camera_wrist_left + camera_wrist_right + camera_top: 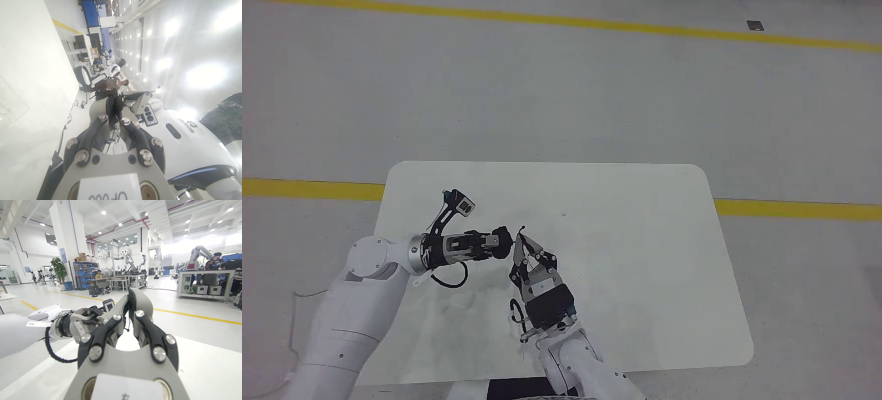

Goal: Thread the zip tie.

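**A:** Top view first. What's where?

**B:** One white, rounded-corner table [662,260]. Over its left half, about midway between the far and near edges, the left gripper [504,239] and right gripper [527,254] meet almost tip to tip. One thin black plastic zip tie [521,240] runs between them, lifted off the table.

**A:** Left wrist view?

**B:** The left gripper's pads [110,111] are pressed together. What looks like the zip tie [114,132] trails back from them, so I judge it pinched there.

**A:** Right wrist view?

**B:** The right gripper's fingers are closed narrow on the zip tie [129,323]. A short length hangs below the pads, and the left gripper is just beside.

**A:** Which step is this?

**B:** Probably lining up tail and head. Whether the tip has entered the slot is too small to tell. The next move calls for a fine, straight push of the tail through the head, with the other end held steady.

**A:** Count?

**B:** One zip tie, two grippers, one table.
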Robot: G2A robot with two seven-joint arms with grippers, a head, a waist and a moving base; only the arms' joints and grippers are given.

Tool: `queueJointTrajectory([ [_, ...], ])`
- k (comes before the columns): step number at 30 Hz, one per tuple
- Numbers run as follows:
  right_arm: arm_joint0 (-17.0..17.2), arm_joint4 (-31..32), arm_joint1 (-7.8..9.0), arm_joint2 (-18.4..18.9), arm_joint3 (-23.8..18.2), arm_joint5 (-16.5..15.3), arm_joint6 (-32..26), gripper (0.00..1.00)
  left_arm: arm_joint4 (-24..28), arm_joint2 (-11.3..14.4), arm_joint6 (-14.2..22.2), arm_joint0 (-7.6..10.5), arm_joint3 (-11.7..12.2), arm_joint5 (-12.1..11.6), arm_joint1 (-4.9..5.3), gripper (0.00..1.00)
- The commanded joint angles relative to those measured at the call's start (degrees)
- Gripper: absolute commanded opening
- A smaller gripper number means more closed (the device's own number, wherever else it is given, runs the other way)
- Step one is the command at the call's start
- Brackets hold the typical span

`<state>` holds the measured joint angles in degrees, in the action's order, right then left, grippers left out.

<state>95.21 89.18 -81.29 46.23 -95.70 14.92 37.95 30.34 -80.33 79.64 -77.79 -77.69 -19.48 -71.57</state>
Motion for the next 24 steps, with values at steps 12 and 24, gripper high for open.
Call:
queueJointTrajectory([
  [12, 0.0, -0.3, -0.13, 0.2, 0.1, -0.3, 0.4, 0.0, 0.0, 0.0, 0.0, 0.0, 0.0, 0.0, 0.0, 0.0],
  [24, -0.2, -0.3, -0.36, 0.1, 0.4, 0.0, 0.6, 0.0, 0.0, 0.0, 0.0, 0.0, 0.0, 0.0, 0.0, 0.0],
])
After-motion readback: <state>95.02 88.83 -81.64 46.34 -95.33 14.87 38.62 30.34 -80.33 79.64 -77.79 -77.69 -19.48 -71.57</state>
